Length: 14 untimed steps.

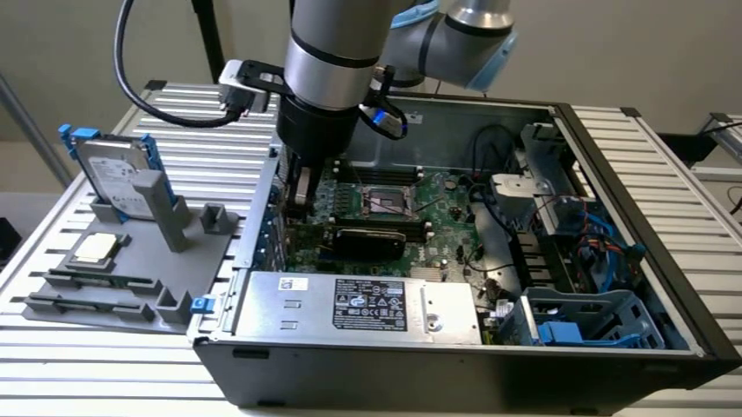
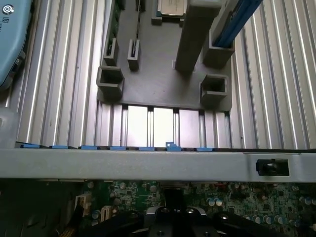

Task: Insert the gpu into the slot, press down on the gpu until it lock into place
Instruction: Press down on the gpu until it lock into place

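Silver power supply (image 1: pixel 360 306) is sitting nearest us. We are reaching our end effector (image 1: pixel 304 193) down over the green motherboard (image 1: pixel 383 228) by the case wall; gpu is in view to the right of it, grip state unclear, so seating looks unfinished. Beside it, outside the case, the grey fixture tray (image 2: pixel 163 74) is resting on the counter (image 1: pixel 116 373).

the surface (image 1: pixel 649 139) is a ribbed bed of silver aluminium slats running across the whole frame. on it, right of centre in the exterior view, sits an open black computer case (image 1: pixel 464 373), lying on its side. just beside it, at the left of the frame, lies a flat grey fixture tray (image 1: pixel 128 287) with upright posts; in the wrist view the same grey tray (image 2: pixel 158 84) rests straight on the slats (image 2: pixel 276 74).
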Available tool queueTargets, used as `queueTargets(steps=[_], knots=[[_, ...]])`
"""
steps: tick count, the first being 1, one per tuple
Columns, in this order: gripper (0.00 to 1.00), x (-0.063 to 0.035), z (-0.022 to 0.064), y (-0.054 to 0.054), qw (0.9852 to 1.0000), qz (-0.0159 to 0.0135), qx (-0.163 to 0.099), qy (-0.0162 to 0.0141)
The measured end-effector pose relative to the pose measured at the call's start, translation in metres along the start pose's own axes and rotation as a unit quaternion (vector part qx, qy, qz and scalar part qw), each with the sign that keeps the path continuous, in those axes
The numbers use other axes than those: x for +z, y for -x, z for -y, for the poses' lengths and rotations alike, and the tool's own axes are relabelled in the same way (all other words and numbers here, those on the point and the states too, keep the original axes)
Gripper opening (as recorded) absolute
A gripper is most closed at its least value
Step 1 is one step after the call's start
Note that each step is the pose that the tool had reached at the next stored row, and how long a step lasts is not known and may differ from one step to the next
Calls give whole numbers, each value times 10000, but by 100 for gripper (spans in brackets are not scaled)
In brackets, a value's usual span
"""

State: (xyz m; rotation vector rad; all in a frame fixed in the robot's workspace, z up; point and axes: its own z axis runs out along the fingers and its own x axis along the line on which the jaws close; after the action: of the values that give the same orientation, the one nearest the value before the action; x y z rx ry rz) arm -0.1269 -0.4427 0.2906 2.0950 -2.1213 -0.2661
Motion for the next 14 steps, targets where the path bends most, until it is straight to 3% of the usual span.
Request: queueTargets(steps=[3, 4, 6, 7, 8, 10, 14], knots=[[11, -36, 2, 1, 10000, -55, 14, 45], [11, -37, 3, 1, 9999, -96, 24, 72], [11, -37, 5, 1, 9997, -210, 52, 123], [11, -39, 8, 1, 9995, -265, 66, 140], [11, -43, 13, 1, 9994, -302, 75, 151], [11, -64, 30, 4, 9992, -346, 86, 166], [11, -106, 67, 6, 9991, -381, 95, 171]])
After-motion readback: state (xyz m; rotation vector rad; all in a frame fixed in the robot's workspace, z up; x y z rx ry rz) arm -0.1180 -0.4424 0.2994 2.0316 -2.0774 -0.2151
